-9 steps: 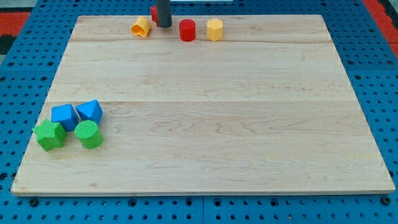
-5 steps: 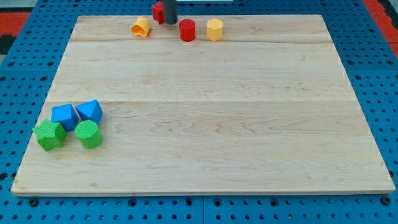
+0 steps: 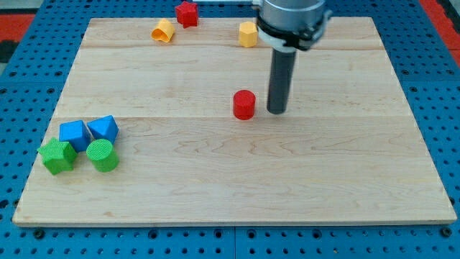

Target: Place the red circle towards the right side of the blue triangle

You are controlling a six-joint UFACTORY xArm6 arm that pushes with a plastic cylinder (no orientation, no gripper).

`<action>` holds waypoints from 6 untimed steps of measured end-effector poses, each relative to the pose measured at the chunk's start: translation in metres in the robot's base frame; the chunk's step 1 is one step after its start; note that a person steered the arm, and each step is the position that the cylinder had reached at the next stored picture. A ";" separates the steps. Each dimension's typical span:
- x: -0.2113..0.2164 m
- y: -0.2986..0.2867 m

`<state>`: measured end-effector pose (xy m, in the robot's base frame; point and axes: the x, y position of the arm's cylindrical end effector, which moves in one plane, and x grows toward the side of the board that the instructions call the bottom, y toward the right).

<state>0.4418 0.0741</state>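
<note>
The pale wooden surface (image 3: pixel 302 187) lies on blue pegboard (image 3: pixel 445 108). My tip (image 3: pixel 277 112), a gripperless rod, has jumped from the top edge; the red circle (image 3: pixel 244 105), also moved, sits just left, the blue triangle (image 3: pixel 104 128) far left, possibly touching its neighbours.

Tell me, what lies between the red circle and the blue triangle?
Nothing: the camera view shows only bare board between the red circle and the blue triangle. My tip is on the circle's right.

- No text, label, brand, number or sign can be read anywhere: not on the pale wooden board (image 3: pixel 237 173), the small coloured blocks, or the blue perforated table (image 3: pixel 29 108).
</note>
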 end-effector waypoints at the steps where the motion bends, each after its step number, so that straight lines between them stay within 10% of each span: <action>1: 0.008 -0.060; 3: -0.025 0.000; 6: -0.066 -0.146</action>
<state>0.3754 -0.0719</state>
